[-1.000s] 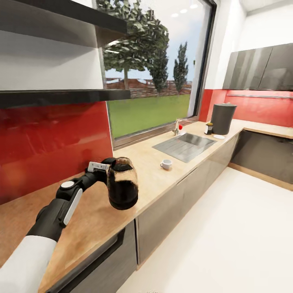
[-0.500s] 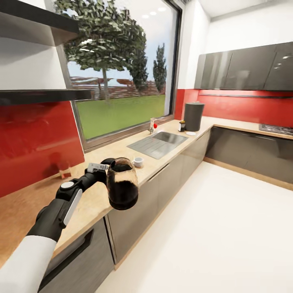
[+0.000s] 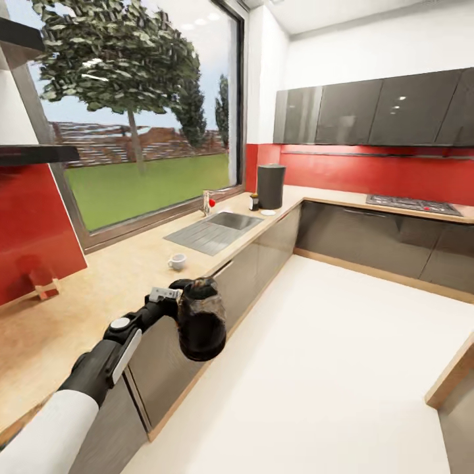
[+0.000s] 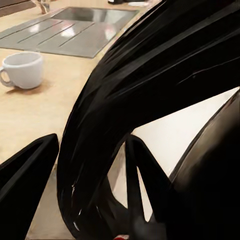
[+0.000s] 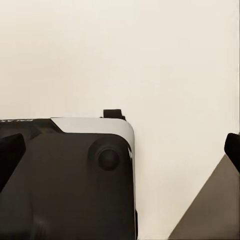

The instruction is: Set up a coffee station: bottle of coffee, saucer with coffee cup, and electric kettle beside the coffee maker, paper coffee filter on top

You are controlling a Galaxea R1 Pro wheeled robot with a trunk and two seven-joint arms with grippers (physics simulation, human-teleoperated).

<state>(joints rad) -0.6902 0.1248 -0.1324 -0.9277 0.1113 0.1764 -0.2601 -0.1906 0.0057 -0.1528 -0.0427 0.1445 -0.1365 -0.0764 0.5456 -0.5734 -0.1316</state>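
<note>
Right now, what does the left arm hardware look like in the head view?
The left arm has a white rounded shell nearest the camera, then black segments. A white elongated panel runs along the forearm, with a round silver-white cap at the joint above it. A small white bracket with dark marks sits on the wrist, just behind the black left gripper.

A pale floor spreads out beneath the robot's dark base, with two black fingertips framing that base on either side.

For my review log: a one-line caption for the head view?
Left claw carries the dark electric kettle beside the countertop, coffee cup ahead.
</note>
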